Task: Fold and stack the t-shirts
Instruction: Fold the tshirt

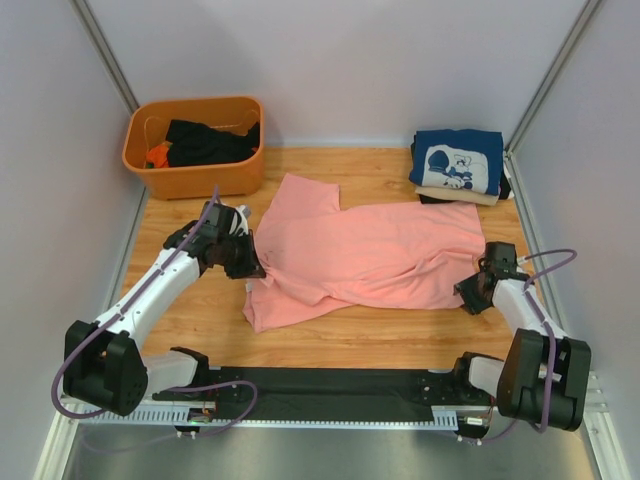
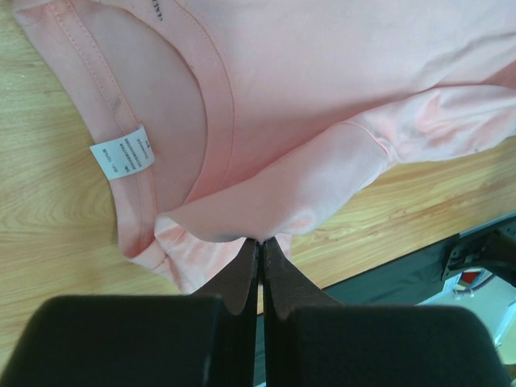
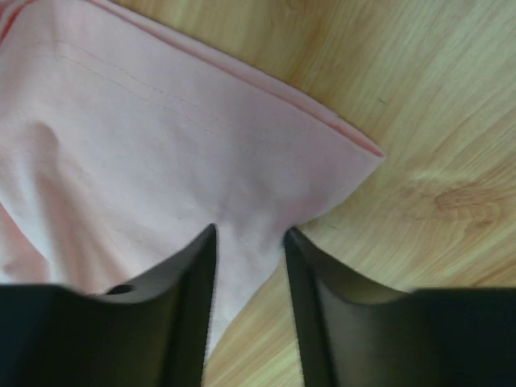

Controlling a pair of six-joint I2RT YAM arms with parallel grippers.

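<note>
Shirts: one pink t-shirt (image 1: 370,255) spread mid-worktop (image 1: 200,315); one folded pile (image 1: 470,196) at 1 o'clock, topped by a navy shirt (image 1: 458,160).
Left fingers (image 2: 238,278): together, pinching a fold by the collar.
Right fingers (image 3: 189,274): apart, straddling the hem corner.

On the table (image 1: 400,335) a spread t-shirt (image 1: 370,255) lies centrally, tub (image 1: 200,180) behind-left, folded t-shirts (image 1: 458,162) behind-right.
</note>
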